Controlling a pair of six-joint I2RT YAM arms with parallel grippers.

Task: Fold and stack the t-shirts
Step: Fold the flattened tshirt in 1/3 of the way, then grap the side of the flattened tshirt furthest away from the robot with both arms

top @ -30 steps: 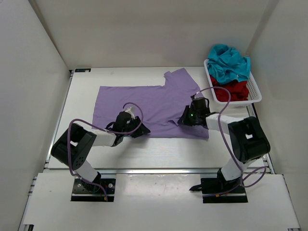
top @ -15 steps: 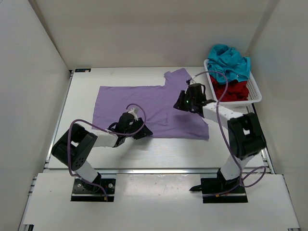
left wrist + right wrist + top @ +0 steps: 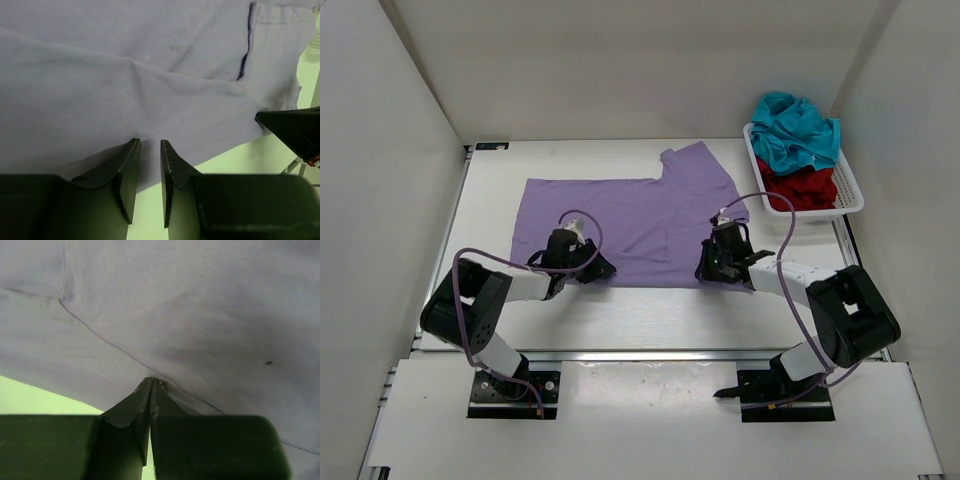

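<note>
Purple shirt (image 3: pixel 630 215) lies spread flat on the white table (image 3: pixel 650 305), roughly mid-table, w/ one sleeve sticking out toward the far right. Its near hem runs just in front of both grippers.

L gripper (image 3: pixel 600 270) sits low at the near hem, left of centre. In the wrist view its jaws stand a little apart, a narrow gap showing between the fingers (image 3: pixel 127 170). The tips are right at the hem edge. Nothing looks clamped, though it's hard to say if the tips touch the cloth.

R gripper (image 3: pixel 708 270) is down on the shirt's near right part. Its jaws are clenched tight, fingers (image 3: pixel 132 407) pressed together, pinching a small pucker of purple cloth at the tips. A seam line runs off from that spot.

White mesh basket (image 3: pixel 817 212) stands at the table's right edge, far side, well apart from both grippers. It holds 2 crumpled shirts. The teal shirt (image 3: pixel 798 135) is heaped at the far end, spilling over the rim. The red shirt (image 3: pixel 805 188) is bunched at the near end, touching the teal one.
</note>
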